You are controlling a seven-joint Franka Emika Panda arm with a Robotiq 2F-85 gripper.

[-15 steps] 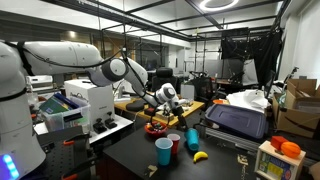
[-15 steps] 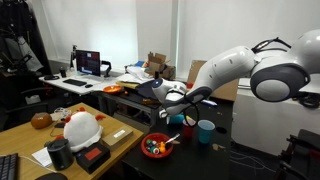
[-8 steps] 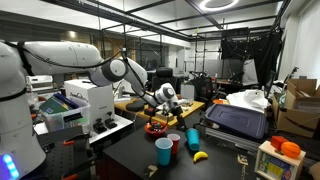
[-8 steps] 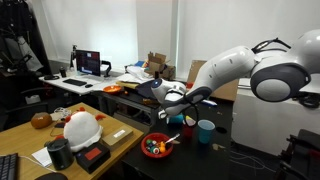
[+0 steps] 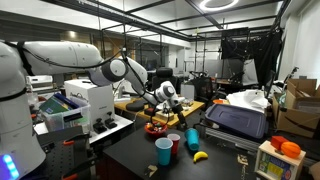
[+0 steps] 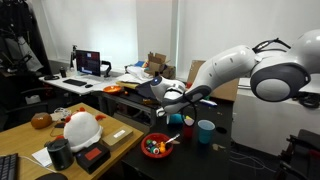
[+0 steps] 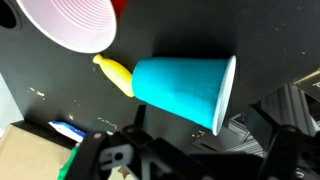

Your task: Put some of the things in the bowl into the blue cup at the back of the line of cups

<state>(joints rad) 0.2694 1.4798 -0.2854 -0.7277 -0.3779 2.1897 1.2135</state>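
Note:
The red bowl [image 5: 157,127] sits on the dark table and holds small dark and yellowish bits [image 6: 152,147]; it also shows in an exterior view [image 6: 155,146]. The cups are in a line: a larger-seeming light-blue cup [image 5: 163,151], a red cup [image 5: 174,143] and the smaller-seeming blue cup [image 5: 192,138], tipped on its side. My gripper [image 5: 170,100] hangs above the blue cup. In the wrist view the blue cup [image 7: 185,88] fills the middle, with the red cup [image 7: 75,25] at top left. My dark fingers [image 7: 190,160] are at the bottom; their gap is unclear.
A yellow banana [image 5: 199,155] lies by the blue cup and shows in the wrist view [image 7: 115,72]. A light-blue cup [image 6: 205,131] stands right of the bowl. A dark case [image 5: 238,120] and cluttered benches surround the table. A white plush toy [image 6: 80,127] lies on a desk.

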